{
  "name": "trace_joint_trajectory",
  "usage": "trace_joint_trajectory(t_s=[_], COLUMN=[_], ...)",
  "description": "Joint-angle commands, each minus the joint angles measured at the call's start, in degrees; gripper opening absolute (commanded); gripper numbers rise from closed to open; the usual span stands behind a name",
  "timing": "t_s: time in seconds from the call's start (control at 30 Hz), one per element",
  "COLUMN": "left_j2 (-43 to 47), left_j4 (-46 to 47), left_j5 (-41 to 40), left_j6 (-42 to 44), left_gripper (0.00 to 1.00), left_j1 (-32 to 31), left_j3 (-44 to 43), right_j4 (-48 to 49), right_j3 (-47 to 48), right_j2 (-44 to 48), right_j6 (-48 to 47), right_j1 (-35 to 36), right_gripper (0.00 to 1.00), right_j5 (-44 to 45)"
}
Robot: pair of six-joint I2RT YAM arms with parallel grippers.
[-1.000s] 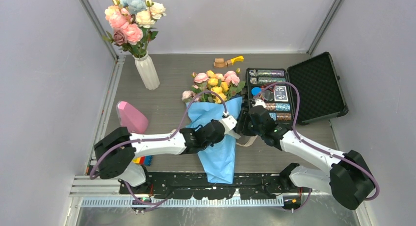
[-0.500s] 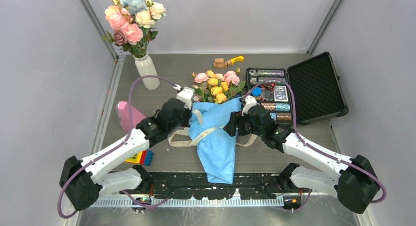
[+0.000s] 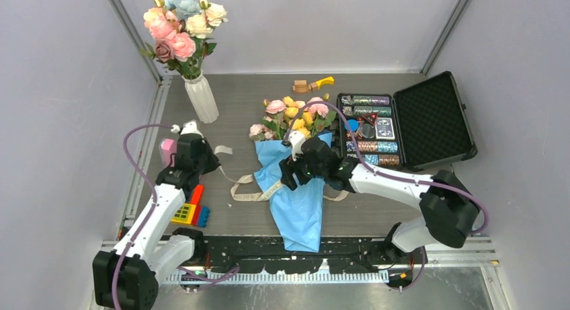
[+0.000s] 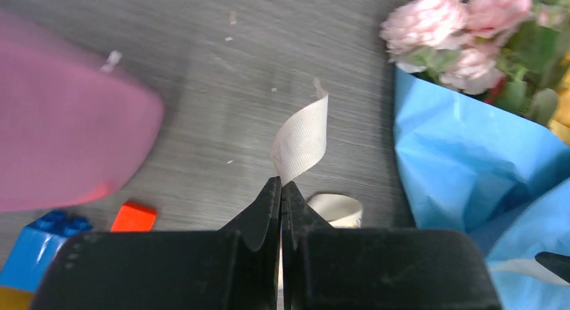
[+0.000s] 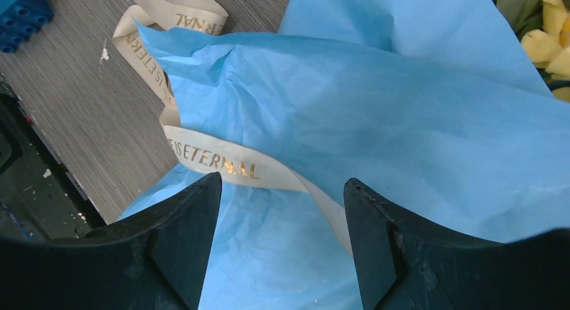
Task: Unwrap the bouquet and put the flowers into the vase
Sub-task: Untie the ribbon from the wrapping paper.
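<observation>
Left tool [image 4: 281, 185] swung left — gripping ribbon [image 4: 302, 138], right tool [image 5: 282, 182] spread, apparently above bouquet [image 3: 299, 206]

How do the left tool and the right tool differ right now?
The left tool is shut, pinching the cream ribbon near its end; the right tool stands open, holding nothing. The left tool sits beside the pink block; the right tool is over the blue paper wrap. Both are black.
</observation>
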State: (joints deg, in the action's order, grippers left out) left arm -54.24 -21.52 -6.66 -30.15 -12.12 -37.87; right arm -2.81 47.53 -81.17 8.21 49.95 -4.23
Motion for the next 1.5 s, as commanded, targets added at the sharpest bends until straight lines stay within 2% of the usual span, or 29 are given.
trace_joint_trajectory(t_s=[0.0, 0.1, 0.27, 0.4, 0.43, 0.5, 0.53, 0.6, 0.67, 0.73, 0.87, 0.9, 0.93, 1.03, 1.13, 1.2, 1.3, 1.37, 1.47], left_j2=[2.4, 1.1, -1.6, -3.1, -3.3, -3.6, -3.6, -3.2, -2.0, -0.1, 2.9, 3.1, 3.0, 1.7, 0.6, 0.5, 0.2, -0.4, -2.1], left_j4=[1.4, 2.1, 4.0, 5.2, 5.4, 5.7, 5.7, 5.1, 4.0, 4.0, 3.8, 3.3, 2.6, -2.0, -4.2, -5.0, -6.8, -7.3, -4.1], left_j5=[1.3, 2.0, 2.1, 1.9, 1.9, 1.7, 1.5, 1.1, 0.6, 0.3, 0.8, 0.9, 1.1, 2.5, 3.8, 2.8, -0.1, 1.2, 8.0], left_j6=[-4.6, -5.3, -5.6, -5.6, -5.5, -4.9, -4.6, -4.1, -3.8, -3.1, -1.6, -1.2, -0.8, 0.6, 0.7, 0.8, 0.9, 0.2, -2.9], left_gripper=[0.00, 0.00, 0.00, 0.00, 0.00, 0.00, 0.00, 0.00, 0.01, 0.13, 0.56, 0.65, 0.70, 0.77, 0.79, 0.80, 0.80, 0.80, 0.81], left_j1=[5.9, 8.8, 9.2, 9.6, 9.6, 9.7, 9.7, 9.6, 9.6, 9.7, 9.6, 9.6, 9.6, 9.5, 6.9, 3.0, -4.3, -8.9, -13.6], left_j3=[3.5, 5.3, 6.6, 6.6, 6.7, 6.9, 6.9, 6.7, 6.2, 6.3, 6.2, 5.9, 5.2, 2.0, 0.6, -0.1, -2.2, -3.4, -3.0], right_j4=[2.4, 1.6, -2.3, -3.0, -3.6, -4.5, -4.7, -4.9, -4.8, -4.8, -5.2, -6.2, -7.0, -12.7, -20.3, -25.7, -28.9, -31.0, -31.5], right_j3=[3.8, 4.0, 5.2, 5.5, 5.7, 6.5, 6.6, 6.5, 6.0, 5.3, 3.5, 3.1, 3.0, 3.8, 6.7, 8.8, 9.2, 8.9, 6.0], right_j2=[-3.3, -4.5, -6.8, -7.7, -7.9, -8.1, -8.0, -6.9, -4.5, -0.7, 8.9, 11.7, 12.9, 18.0, 20.7, 22.3, 23.2, 23.9, 25.7], right_j6=[-4.3, -4.5, -4.5, -4.1, -4.0, -3.8, -3.6, -3.1, -1.9, -0.4, 3.1, 4.3, 4.9, 8.4, 11.5, 12.7, 14.5, 16.3, 18.3], right_j1=[0.1, 0.2, 0.2, 0.2, 0.2, 0.2, 0.2, 0.3, 0.2, 0.3, 0.2, 0.2, 0.1, -0.3, -1.1, -1.6, -3.6, -6.7, -12.4], right_gripper=[0.72, 0.72, 0.69, 0.60, 0.54, 0.37, 0.24, 0.08, 0.01, 0.00, 0.00, 0.00, 0.00, 0.00, 0.00, 0.00, 0.00, 0.00, 0.00], right_j5=[-2.8, -3.5, -3.6, -3.1, -2.6, -2.0, -1.8, -0.7, 0.7, 3.4, 12.0, 13.7, 18.0, 27.4, 38.6, 45.9, 57.6, 60.8, 61.7])
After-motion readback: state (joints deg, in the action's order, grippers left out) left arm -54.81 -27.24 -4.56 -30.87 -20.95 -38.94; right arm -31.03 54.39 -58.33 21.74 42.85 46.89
